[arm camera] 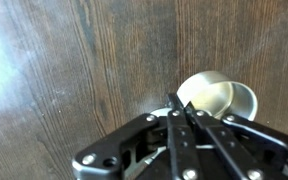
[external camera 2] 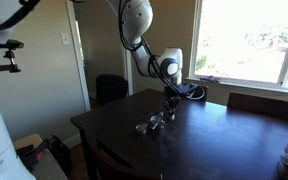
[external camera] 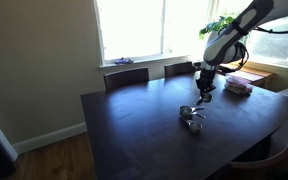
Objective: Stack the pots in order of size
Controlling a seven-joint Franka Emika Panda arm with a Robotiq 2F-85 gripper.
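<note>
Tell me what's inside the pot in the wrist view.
The pot shows only bare shiny metal inside. The shut gripper covers its near edge, so that part is hidden.

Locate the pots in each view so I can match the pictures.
Exterior view: pots at mid-table, just below-left of the gripper.
Exterior view: pots left of centre, below-left of the gripper.
Wrist view: a pot right of centre, just past the shut gripper.
Shared landmark: the dark wood table under them, seen in all three views.
</note>
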